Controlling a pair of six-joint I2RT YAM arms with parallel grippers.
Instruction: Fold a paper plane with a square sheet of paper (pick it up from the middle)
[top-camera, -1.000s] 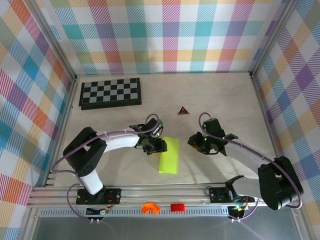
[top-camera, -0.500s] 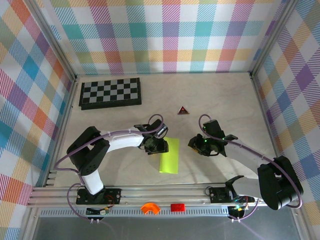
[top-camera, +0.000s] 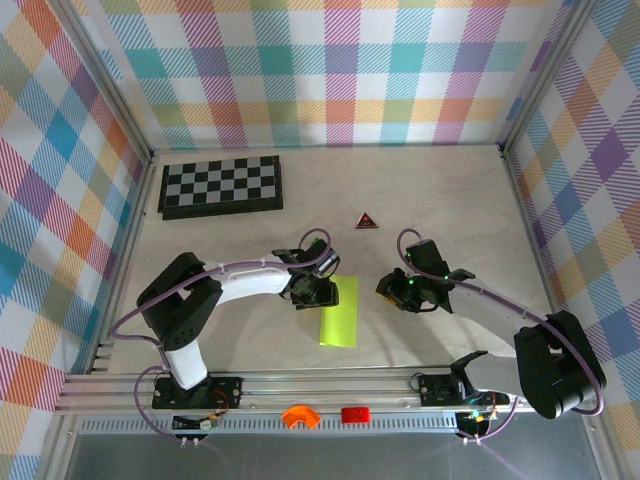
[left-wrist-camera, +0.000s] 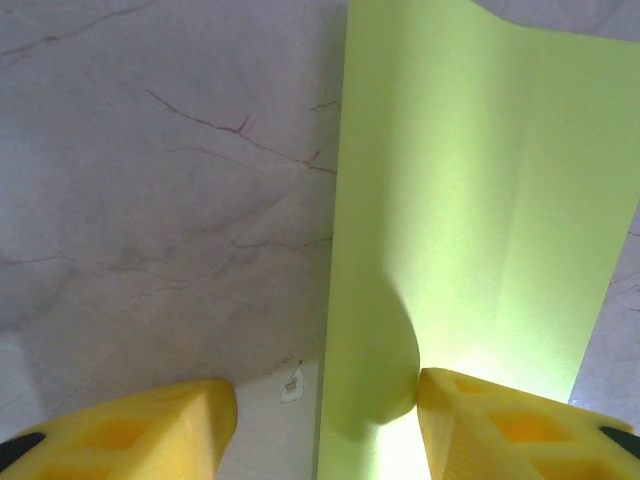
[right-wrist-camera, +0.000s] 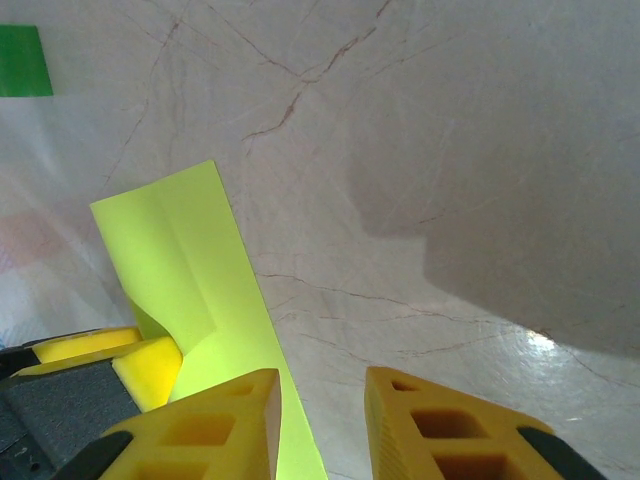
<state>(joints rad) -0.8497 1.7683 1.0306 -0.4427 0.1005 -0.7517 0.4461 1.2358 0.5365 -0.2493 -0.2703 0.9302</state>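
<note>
The lime-green paper (top-camera: 341, 318) lies flat on the marble table, folded into a long narrow rectangle. My left gripper (top-camera: 317, 291) sits low at its upper left corner. In the left wrist view the paper (left-wrist-camera: 470, 200) has its left edge between the open jaws of my left gripper (left-wrist-camera: 325, 397). The right finger (left-wrist-camera: 490, 420) touches a raised bulge of paper, and the left finger rests on bare table. My right gripper (top-camera: 393, 291) hovers just right of the sheet. In its own view the right gripper (right-wrist-camera: 320, 390) is open with nothing between its fingers, and the paper (right-wrist-camera: 170, 240) lies beside its left finger.
A folded chessboard (top-camera: 220, 186) lies at the back left. A small red triangle (top-camera: 366, 221) sits behind the grippers. An orange piece (top-camera: 298, 416) and a red piece (top-camera: 354, 414) rest on the front rail. Checked walls close in three sides.
My left gripper has turned slightly over the paper's corner and its jaws have widened. The paper and the right arm have barely moved.
</note>
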